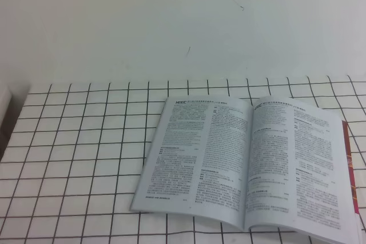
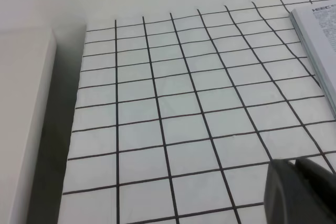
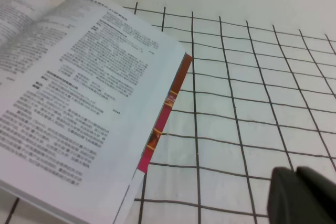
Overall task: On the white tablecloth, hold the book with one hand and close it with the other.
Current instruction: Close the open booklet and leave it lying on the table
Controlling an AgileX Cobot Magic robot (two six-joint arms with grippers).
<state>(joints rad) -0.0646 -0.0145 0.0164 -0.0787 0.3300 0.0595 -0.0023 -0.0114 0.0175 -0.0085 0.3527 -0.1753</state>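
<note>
On the white tablecloth (image 1: 86, 158), toward the right side of the high view, the book (image 1: 246, 167) lies open and flat, its two pages of dense small print facing up and its spine fold running roughly toward me. Along its right edge a red and orange strip (image 3: 165, 116) of a lower page or cover peeks out from under the text page. The cloth's thin black grid spreads well past the book to the left and right, and a pale wall (image 1: 171, 21) rises behind the bench.

My left hand (image 2: 300, 192) shows only as a dark corner at the bottom right of its wrist view, above bare cloth, well apart from the book's left edge. My right hand (image 3: 302, 196) is likewise a dark shape low in its view, near the book's right edge but not touching it. Neither hand holds anything that I can see; whether their fingers are apart or together I cannot tell.
</note>
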